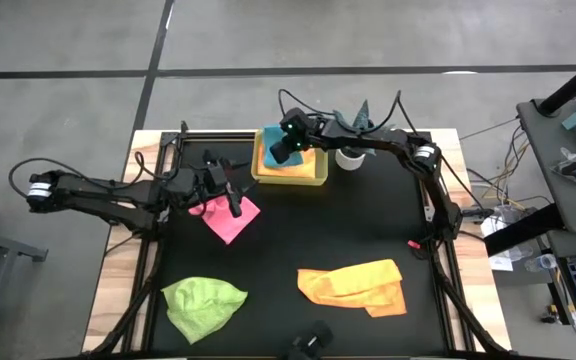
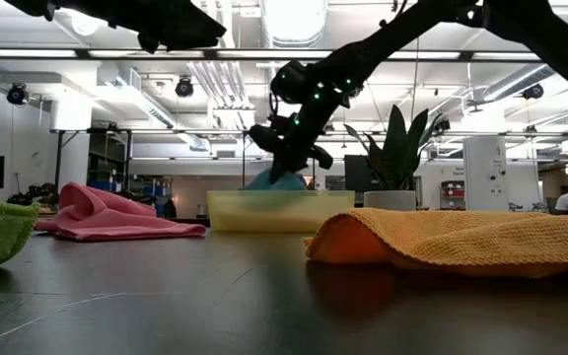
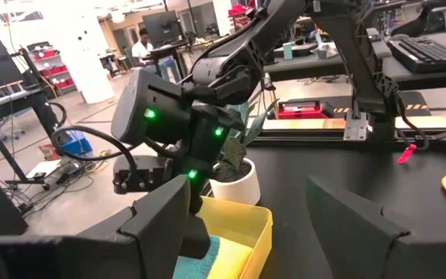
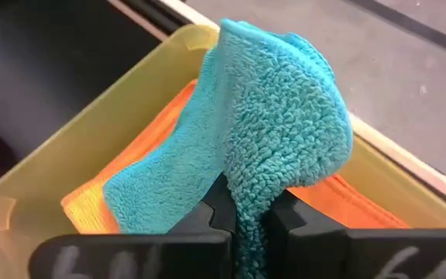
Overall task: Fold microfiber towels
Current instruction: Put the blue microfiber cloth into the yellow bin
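The turquoise-blue towel [image 4: 269, 108] sits bunched in the yellow tray [image 1: 318, 172] at the table's far edge, on top of an orange-yellow towel [image 4: 91, 205]. My right gripper [image 1: 286, 150] is shut on it and shows just above the tray in the low view [image 2: 289, 148]. My left gripper [image 1: 230, 196] is open and empty, raised above the pink towel [image 1: 231, 220], which lies crumpled on the table. A second orange-yellow towel [image 1: 356, 285] and the lime green towel [image 1: 203, 303] lie near the front edge. My right gripper pinches a bunched fold of the turquoise towel [image 4: 246, 190] between its two fingers, several layers thick. The fingers come from above, slanting down into the tray. The towel humps up past the fingertips, and its lower end [image 4: 142, 201] rests on the orange-yellow towel in the tray.
A small plant in a white pot [image 1: 350, 155] stands right of the tray, close beside my right arm. A small red object [image 1: 416, 243] lies near the table's right edge. Bare black table [image 1: 308, 225] lies between the tray and the front towels.
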